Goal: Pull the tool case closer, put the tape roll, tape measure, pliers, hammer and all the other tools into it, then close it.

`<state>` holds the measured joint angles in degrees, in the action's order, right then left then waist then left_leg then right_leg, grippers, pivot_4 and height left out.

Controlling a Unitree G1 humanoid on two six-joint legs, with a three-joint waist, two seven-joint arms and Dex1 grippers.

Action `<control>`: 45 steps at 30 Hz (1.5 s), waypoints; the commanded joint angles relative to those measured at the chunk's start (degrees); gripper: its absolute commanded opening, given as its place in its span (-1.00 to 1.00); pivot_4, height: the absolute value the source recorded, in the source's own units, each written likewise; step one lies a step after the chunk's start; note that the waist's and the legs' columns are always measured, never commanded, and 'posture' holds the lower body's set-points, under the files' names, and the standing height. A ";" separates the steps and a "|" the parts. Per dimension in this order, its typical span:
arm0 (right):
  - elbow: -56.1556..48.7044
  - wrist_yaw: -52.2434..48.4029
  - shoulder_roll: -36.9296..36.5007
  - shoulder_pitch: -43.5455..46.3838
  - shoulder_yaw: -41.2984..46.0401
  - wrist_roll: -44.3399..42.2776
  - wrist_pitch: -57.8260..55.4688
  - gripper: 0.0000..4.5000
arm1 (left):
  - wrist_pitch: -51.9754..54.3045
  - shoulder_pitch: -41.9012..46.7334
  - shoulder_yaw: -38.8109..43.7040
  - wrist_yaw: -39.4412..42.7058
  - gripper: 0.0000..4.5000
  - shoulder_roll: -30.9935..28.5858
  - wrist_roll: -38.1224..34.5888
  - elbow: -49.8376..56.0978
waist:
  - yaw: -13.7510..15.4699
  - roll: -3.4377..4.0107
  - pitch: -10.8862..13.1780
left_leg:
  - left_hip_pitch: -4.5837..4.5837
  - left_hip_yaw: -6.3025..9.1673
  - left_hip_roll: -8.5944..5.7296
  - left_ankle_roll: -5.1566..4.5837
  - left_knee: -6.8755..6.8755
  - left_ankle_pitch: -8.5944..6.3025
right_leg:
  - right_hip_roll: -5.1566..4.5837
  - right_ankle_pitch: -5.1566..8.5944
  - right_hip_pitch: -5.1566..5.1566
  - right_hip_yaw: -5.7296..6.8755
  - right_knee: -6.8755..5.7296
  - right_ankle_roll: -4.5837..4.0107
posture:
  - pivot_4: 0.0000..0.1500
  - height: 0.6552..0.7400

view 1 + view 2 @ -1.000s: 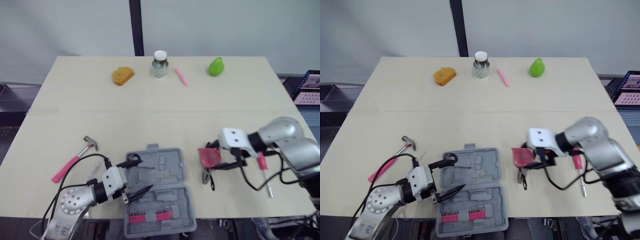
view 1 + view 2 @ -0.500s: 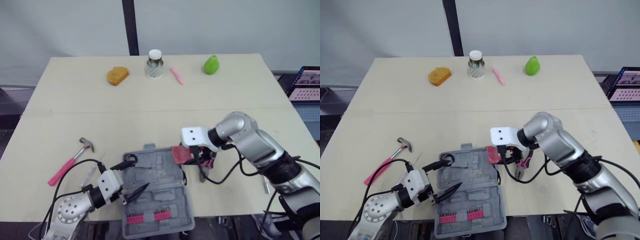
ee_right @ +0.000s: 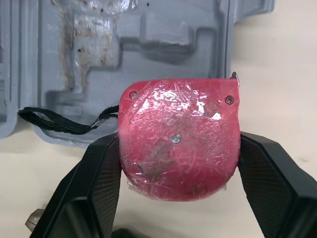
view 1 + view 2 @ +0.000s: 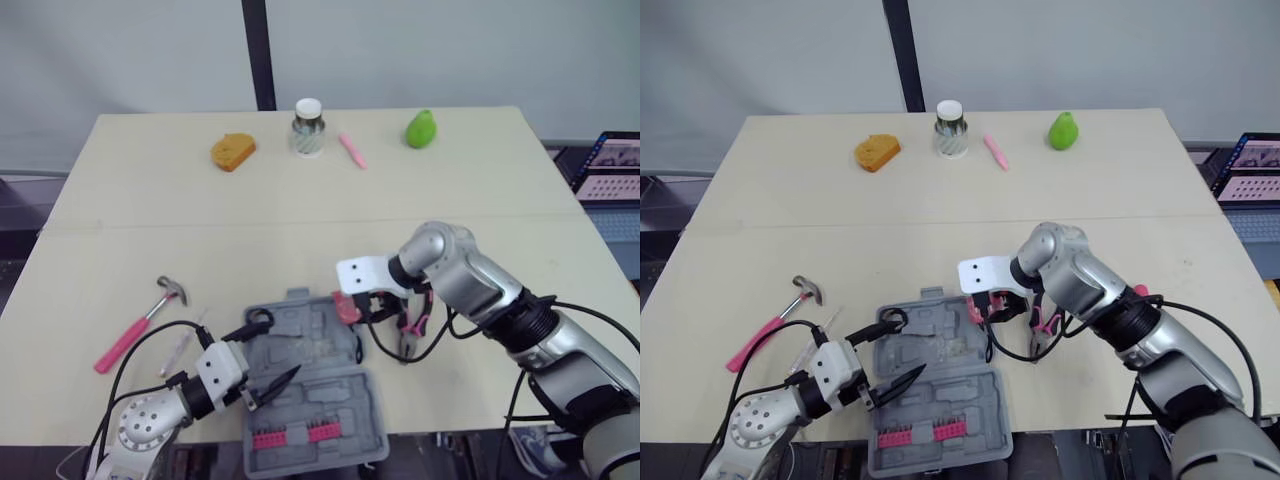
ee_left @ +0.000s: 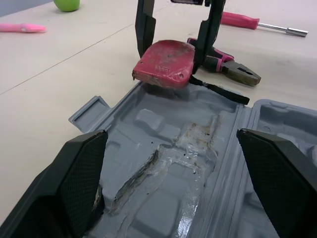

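At the tool case's (image 4: 330,395) right edge, we're gripping the tape measure (image 5: 164,63) in the right gripper (image 3: 179,163), with the fingers clamping its two sides. It's hanging just above the far half's rim, partly over the tray and partly over the table (image 4: 300,200). It has a red shell, scuffed and covered in glossy film, three screws on the face, and a black strap trailing onto the rim. The left gripper (image 4: 278,348) is hovering over the case's left side, jaws spread wide, holding nothing. The case is lying open, grey, with pink bits in the near half. The pink-handled pliers (image 4: 408,335) are lying just right of the case. The hammer (image 4: 140,322) is lying well left of it.
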<state>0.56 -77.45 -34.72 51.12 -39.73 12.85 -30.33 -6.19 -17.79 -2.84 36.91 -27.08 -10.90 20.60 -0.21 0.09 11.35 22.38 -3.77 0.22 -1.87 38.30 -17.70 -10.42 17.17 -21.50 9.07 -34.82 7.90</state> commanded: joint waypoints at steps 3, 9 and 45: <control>0.23 0.04 3.26 1.38 -0.23 1.04 -0.97 0.31 | 0.78 -0.57 0.31 -0.29 1.00 0.49 -1.73 3.89 | -0.08 0.00 0.00 | 0.00 -0.01 0.02 0.00 -0.01 0.00 | 0.02 0.00 -0.01 0.00 -0.01 0.00 | 1.00 1.00; 0.40 0.25 5.15 1.11 -0.52 1.89 -2.14 0.31 | 1.95 -0.34 0.12 -1.18 1.00 1.00 -1.23 4.83 | 0.00 0.00 0.00 | 0.00 -0.01 0.01 0.00 0.00 0.00 | 0.01 0.00 -0.01 -0.01 -0.02 0.00 | 1.00 1.00; 2.76 1.28 8.07 -0.30 -0.87 4.90 -2.72 0.31 | 4.84 -0.44 -0.19 -2.17 1.00 1.16 -0.45 7.76 | -0.03 0.00 0.00 | 0.00 -0.01 0.01 0.01 -0.02 0.00 | 0.01 0.01 -0.03 -0.01 -0.02 -0.01 | 1.00 1.00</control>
<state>4.50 -76.95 -27.11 50.75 -41.08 17.58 -32.82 -1.10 -18.05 -3.01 34.93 -25.84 -11.25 26.31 -0.24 0.09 11.35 22.38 -3.78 0.23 -1.86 38.28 -17.70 -10.40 17.17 -21.53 9.06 -34.84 7.89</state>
